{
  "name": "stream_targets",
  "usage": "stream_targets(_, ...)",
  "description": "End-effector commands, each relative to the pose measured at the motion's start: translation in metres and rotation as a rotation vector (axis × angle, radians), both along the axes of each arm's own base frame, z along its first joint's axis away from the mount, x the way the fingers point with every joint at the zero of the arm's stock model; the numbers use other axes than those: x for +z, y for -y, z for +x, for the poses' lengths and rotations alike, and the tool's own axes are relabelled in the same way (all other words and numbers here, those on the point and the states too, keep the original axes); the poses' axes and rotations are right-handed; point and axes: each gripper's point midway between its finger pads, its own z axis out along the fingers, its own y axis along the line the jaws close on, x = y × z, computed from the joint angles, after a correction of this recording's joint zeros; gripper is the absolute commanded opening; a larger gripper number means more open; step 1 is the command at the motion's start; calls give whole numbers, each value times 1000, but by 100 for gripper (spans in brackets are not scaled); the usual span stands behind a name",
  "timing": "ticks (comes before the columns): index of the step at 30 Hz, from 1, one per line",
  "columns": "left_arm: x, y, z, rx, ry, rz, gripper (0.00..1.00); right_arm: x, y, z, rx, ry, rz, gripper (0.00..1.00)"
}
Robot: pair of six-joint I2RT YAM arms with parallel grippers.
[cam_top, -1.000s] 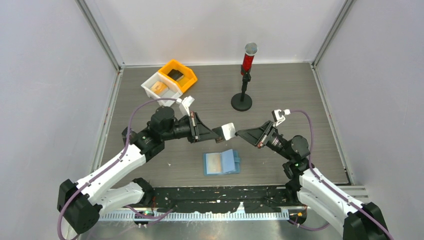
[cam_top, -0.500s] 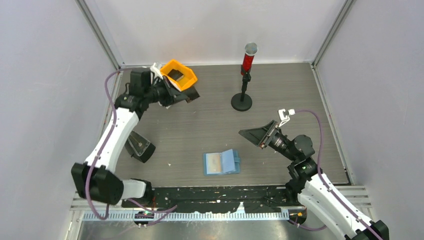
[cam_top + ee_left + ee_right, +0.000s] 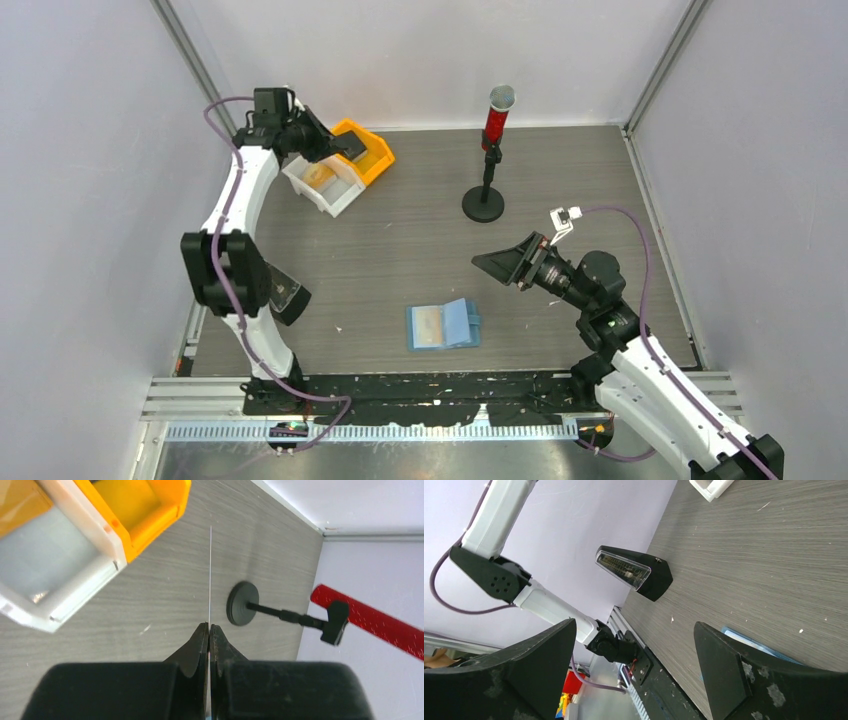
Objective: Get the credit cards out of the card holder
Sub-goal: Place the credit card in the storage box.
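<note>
The left arm reaches to the far left corner of the table point(image 3: 600, 180), its left gripper point(image 3: 335, 148) above the 2 plastic bins. In the left wrist view the left gripper point(image 3: 209, 626) has its fingers point(image 3: 196, 647) pressed together on a thin pale card point(image 3: 210, 575), seen edge-on as a fine white line. That line stands out over bare tabletop just beside the corner of the orange bin point(image 3: 150, 515). The white bin point(image 3: 325, 190) touches the orange bin point(image 3: 372, 160) on its left, and an orange-tan card point(image 3: 318, 175) lies flat inside the white one. The card holder point(image 3: 443, 325) lies open on the table near the front edge, between the 2 arms and well apart from the bins. It is a light-blue bifold with a tan patch on its left half; whether that patch is a card cannot be told. The right gripper point(image 3: 485, 264) hangs just beyond and to the right of the card holder. Its fingers point(image 3: 544, 655) are spread wide with nothing between them, and the blue edge of the card holder point(image 3: 754, 642) shows beside the right one. A microphone stand point(image 3: 488, 150) with a red head stands upright at the back. A black wedge-shaped block point(image 3: 636, 572) rests on the table near the left arm's base.
</note>
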Motion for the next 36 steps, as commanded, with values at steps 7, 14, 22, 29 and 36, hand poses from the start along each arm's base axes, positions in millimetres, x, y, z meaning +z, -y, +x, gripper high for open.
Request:
stream_targets(7,-36,-42,85,110,-23,-25,0,11,-2,19,-27,29,-58,95)
stream_targets(14,-59,-61,115,150,-25,-77,0,12,-6,28,-31,17,-81,95)
stream_targets(22,-78,-57,133,140,-43,-124,0,9,-8,36,-38,0,-91,95)
stream_targets(29,-93,-55,143,135,-57,-151,2,8,-10,41,-40,-7,-98,95)
stream_targets(36,-103,-50,148,119,-68,-187,4,7,-10,44,-43,-7,-112,95)
